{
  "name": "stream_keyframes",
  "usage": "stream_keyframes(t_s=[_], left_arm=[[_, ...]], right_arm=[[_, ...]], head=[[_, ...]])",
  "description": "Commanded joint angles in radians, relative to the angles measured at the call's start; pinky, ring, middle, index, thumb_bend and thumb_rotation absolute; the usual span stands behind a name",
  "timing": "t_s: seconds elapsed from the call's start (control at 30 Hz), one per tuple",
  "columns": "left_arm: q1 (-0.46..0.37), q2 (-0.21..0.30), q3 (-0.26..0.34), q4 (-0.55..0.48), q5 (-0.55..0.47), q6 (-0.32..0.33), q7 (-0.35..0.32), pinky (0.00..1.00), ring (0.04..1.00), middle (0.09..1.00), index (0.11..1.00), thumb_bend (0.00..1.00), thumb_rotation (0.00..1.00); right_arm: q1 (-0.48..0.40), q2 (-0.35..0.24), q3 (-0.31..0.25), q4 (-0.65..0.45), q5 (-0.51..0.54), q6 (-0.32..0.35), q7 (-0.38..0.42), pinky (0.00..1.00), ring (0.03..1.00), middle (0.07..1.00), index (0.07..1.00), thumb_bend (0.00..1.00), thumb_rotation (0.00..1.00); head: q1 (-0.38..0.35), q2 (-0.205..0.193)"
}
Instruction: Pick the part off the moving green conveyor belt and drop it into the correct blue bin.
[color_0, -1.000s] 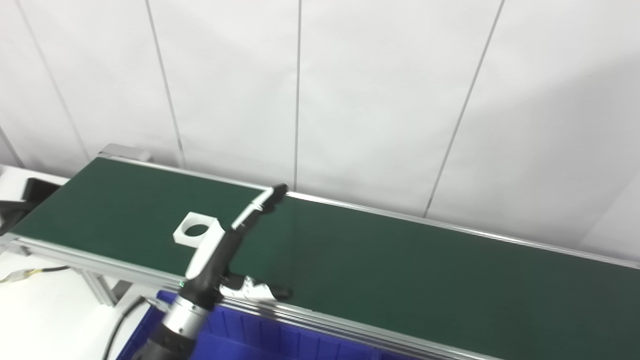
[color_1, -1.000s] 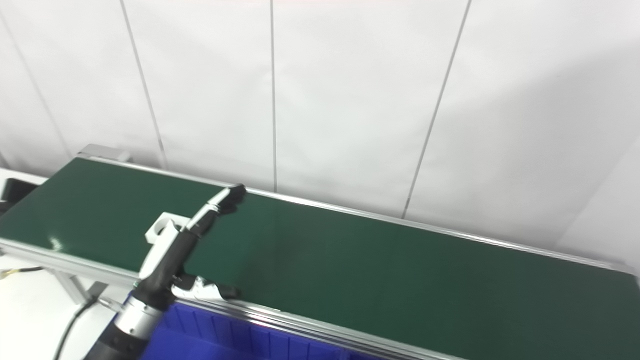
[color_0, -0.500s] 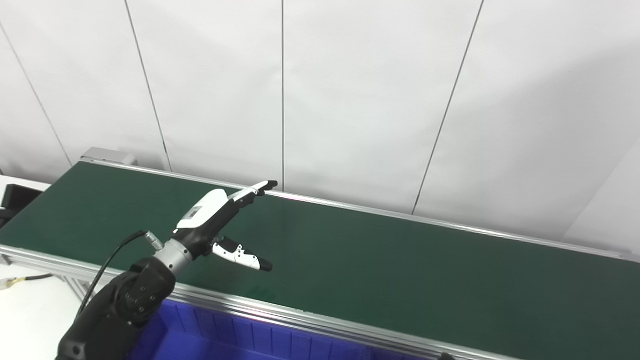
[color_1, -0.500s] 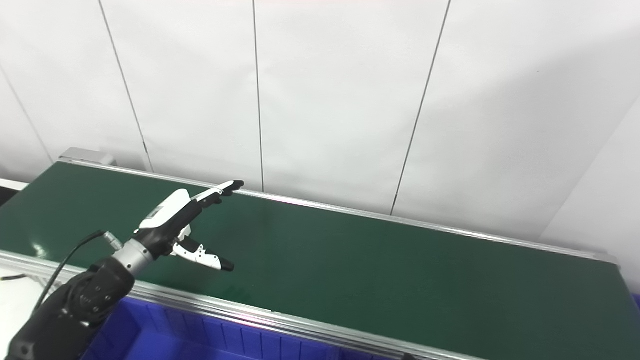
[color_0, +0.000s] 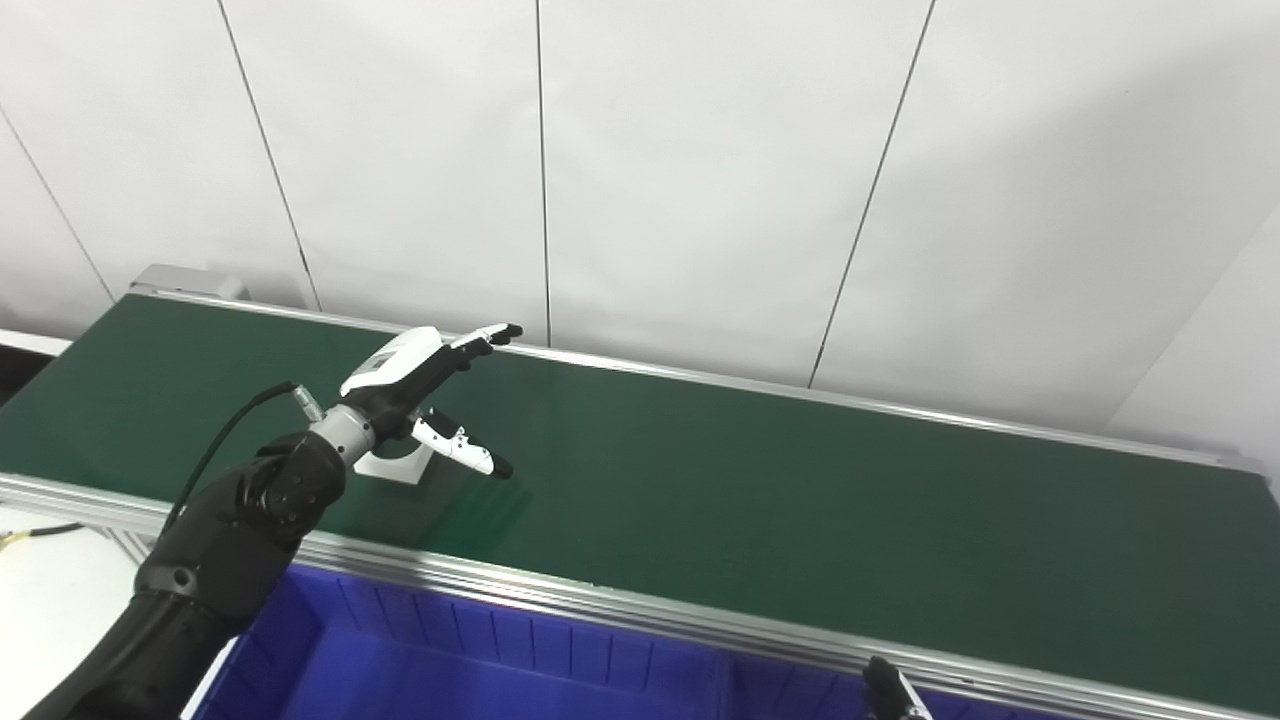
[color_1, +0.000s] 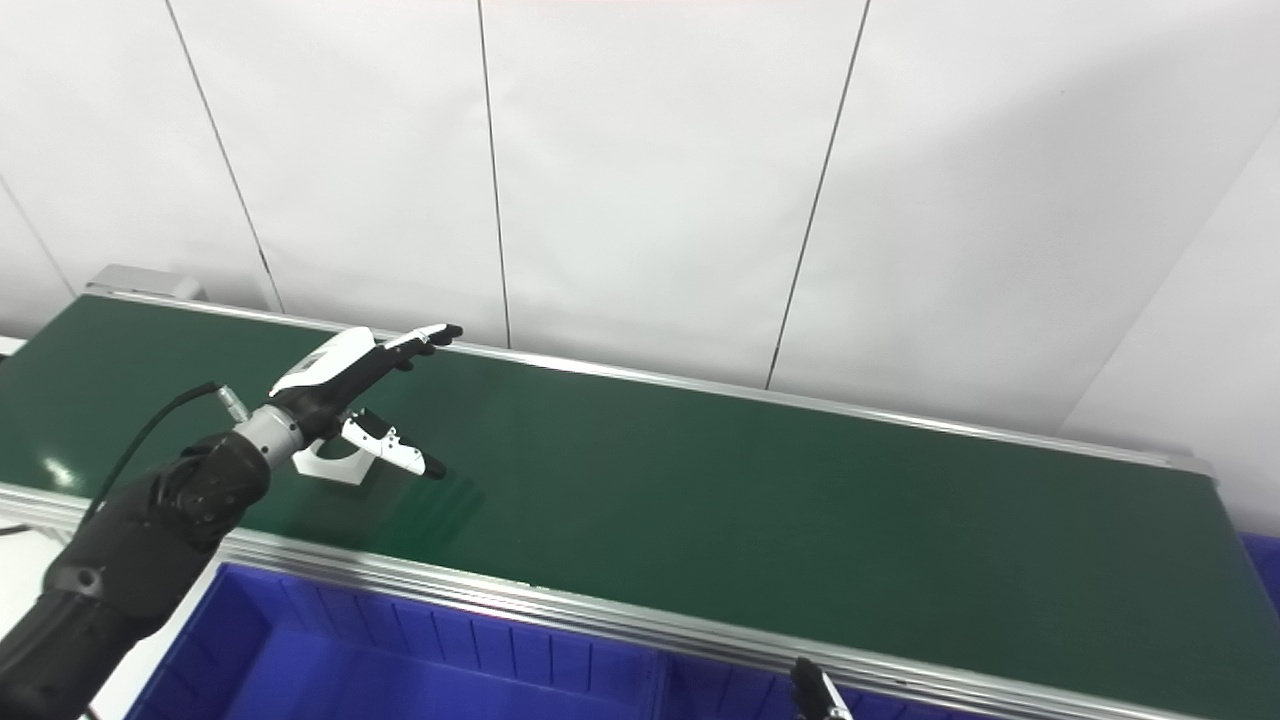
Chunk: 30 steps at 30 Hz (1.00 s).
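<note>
Wall: white panels (color_0: 700, 180) with thin dark seams fill the upper half of the frame.
Conveyor belt: the green conveyor belt (color_0: 760, 500) runs from the left edge, at mid height, down to the lower right, framed by silver rails along its far and near sides.
Blue bin: a blue bin (color_0: 480, 670) sits below the near rail at the bottom of the frame, left of centre; ribbed inner walls show, and what can be seen of its inside holds nothing.
Left arm: a dark arm (color_0: 220, 540) comes in from the lower left corner, with a black cable looping over its wrist.
Left hand: the left hand (color_0: 425, 395) hangs over the left part of the belt, spread wide, fingers (color_0: 490, 334) stretched toward the far rail and thumb (color_0: 462, 452) angled down to the right; it grips nothing.
Part: the white part (color_0: 395, 466) lies on the belt in the left third of the frame, directly under the left hand and mostly hidden by it; only a flat white corner and a curved inner edge show. Whether the hand touches it cannot be told.
Right hand: only a small black and white tip (color_0: 890, 695) pokes up at the bottom edge, right of centre; how far it is spread cannot be told.
</note>
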Motion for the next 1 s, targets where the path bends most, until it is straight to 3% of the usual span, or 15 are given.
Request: stream_keyframes(t_s=[0.0,0.27,0.63,0.83,0.97], left_arm=[[-0.071,0.041,-0.006,0.014,0.012,0.005,-0.005,0.83,0.917,0.944,0.940,0.96,0.27],[-0.143,0.059,-0.080,0.096,0.076,0.046,-0.038,0.93,0.974,0.958,0.953,1.00,0.18],[-0.167,0.066,-0.152,0.133,0.161,0.119,-0.044,0.93,0.978,0.966,0.955,1.00,0.11],[-0.164,0.068,-0.199,0.115,0.244,0.165,-0.029,0.93,0.980,0.972,0.973,0.93,0.01],[-0.168,0.060,-0.230,0.127,0.275,0.186,-0.048,0.96,0.983,0.980,0.973,0.91,0.03]], right_arm=[[-0.002,-0.004,-0.002,-0.028,0.017,-0.057,0.005,0.89,0.926,0.930,0.936,0.93,0.35],[-0.008,-0.014,-0.004,-0.022,0.029,-0.057,0.010,0.92,0.937,0.933,0.945,0.93,0.37],[-0.007,-0.022,-0.009,-0.029,0.036,-0.057,0.012,0.90,0.930,0.938,0.939,0.93,0.36],[-0.007,-0.026,-0.011,-0.028,0.053,-0.060,0.019,0.89,0.925,0.934,0.937,0.91,0.35],[-0.007,-0.028,-0.013,-0.028,0.060,-0.060,0.024,0.91,0.928,0.936,0.936,0.91,0.35]], head=[[0.012,0.003],[0.050,0.009],[0.066,0.013],[0.070,0.017],[0.074,0.018]])
